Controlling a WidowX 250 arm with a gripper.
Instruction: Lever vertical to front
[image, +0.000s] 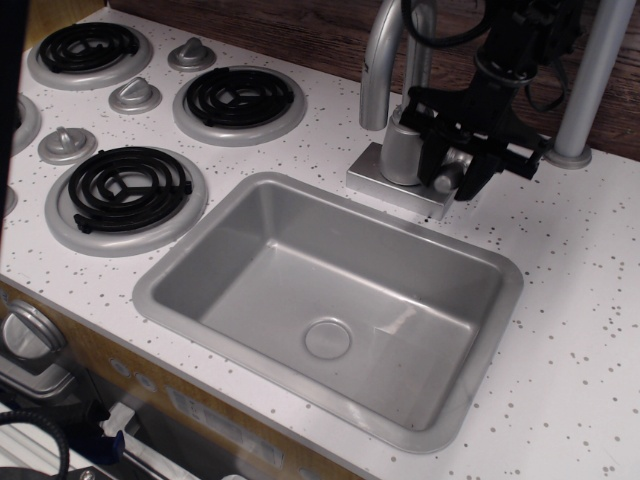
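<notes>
The lever (446, 180) is a small silver-grey handle on the right side of the faucet body (402, 145). It is tilted down toward the front, its rounded end pointing at the sink. My black gripper (451, 172) comes down from the upper right. Its fingers (473, 175) sit on either side of the lever and stay partly open around it. Most of the lever's shaft is hidden behind the gripper.
The tall curved spout (383, 50) rises just left of the gripper. A grey sink basin (190, 262) lies in front. Black stove burners (238, 98) and grey knobs (134, 95) are at the left. A grey pole (590, 80) stands at the right by the wooden back wall.
</notes>
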